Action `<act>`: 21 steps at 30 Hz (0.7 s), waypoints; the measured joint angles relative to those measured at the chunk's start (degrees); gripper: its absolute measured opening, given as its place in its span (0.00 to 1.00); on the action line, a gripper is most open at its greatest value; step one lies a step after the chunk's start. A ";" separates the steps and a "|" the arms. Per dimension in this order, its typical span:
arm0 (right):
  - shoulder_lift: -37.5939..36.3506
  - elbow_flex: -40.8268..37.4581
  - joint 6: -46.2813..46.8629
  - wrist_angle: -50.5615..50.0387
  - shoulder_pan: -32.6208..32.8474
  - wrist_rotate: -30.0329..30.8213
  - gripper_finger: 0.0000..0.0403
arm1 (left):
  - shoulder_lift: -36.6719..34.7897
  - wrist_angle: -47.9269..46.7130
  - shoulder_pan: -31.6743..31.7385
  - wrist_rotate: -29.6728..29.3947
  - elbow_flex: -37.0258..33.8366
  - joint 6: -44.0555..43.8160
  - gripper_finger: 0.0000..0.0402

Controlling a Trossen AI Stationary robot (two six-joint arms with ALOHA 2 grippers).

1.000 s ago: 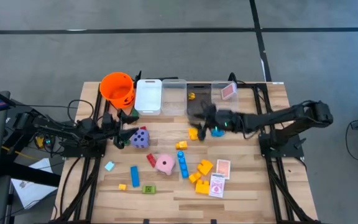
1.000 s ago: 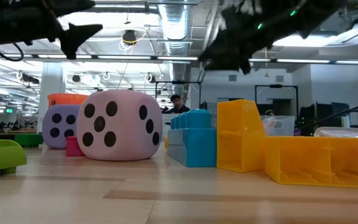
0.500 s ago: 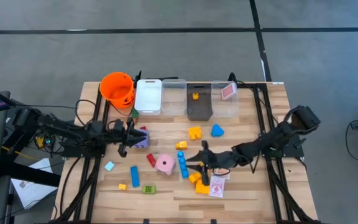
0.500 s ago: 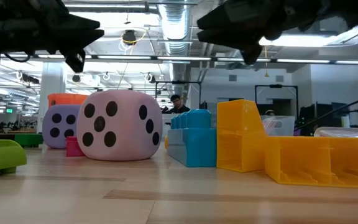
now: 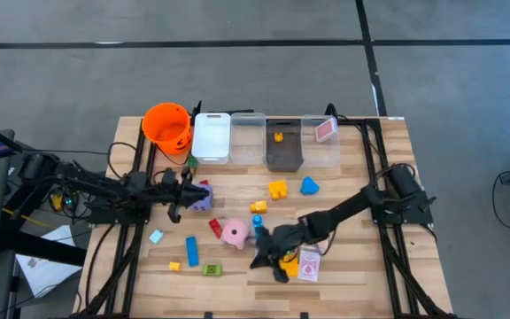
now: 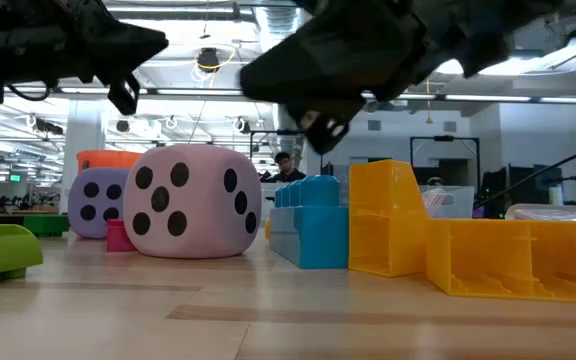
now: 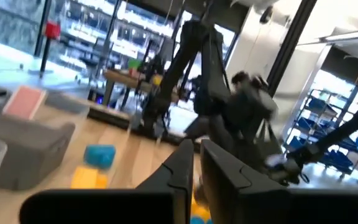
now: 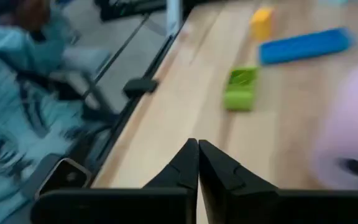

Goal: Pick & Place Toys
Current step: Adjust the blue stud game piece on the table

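A wooden table is seen from above, with toys scattered across its middle. At the far left, the left arm reaches in level over the table edge. The left gripper hovers just beside the purple die, its two fingers pressed together with nothing between them, as the left wrist view confirms.

Behind it, along the table's far edge, stand an orange bucket, then a white bin, a clear bin, a grey bin holding a small yellow block, and a last clear bin with a pink card.

On the near left lie a light blue block and a small yellow block. A long blue block lies with its long axis running from the near edge toward the far edge. Next to it sits a green block, then a red block lying at a slant.

The pink die sits near the centre. In the low view its dotted face points toward the camera. Just right of it, the right gripper hangs low over a stacked blue block and the yellow blocks, its fingers closed together and empty. A pink-white card lies flat beside it.

Farther back rest a yellow block and a blue block.
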 joint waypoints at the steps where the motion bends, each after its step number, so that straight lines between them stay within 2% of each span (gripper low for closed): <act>1: 0.99 2.17 0.26 -3.71 0.02 -0.58 0.01 | -0.10 1.50 0.04 -0.02 -0.04 0.72 0.07; 8: 8.89 14.83 3.72 -27.91 -0.96 -1.24 0.00 | -1.17 5.74 0.04 -0.11 -0.04 2.49 0.07; 14: 10.67 18.11 6.07 -36.39 -2.96 3.87 0.00 | -1.43 5.79 0.04 -0.41 -0.02 2.53 0.07; 17: 9.08 17.86 6.00 -39.36 -3.22 10.72 0.00 | -1.45 5.93 0.04 -0.41 -0.02 2.60 0.07; 21: 7.19 17.48 6.33 -46.43 -3.25 25.07 0.00 | -1.45 5.90 0.04 -0.41 -0.02 2.64 0.07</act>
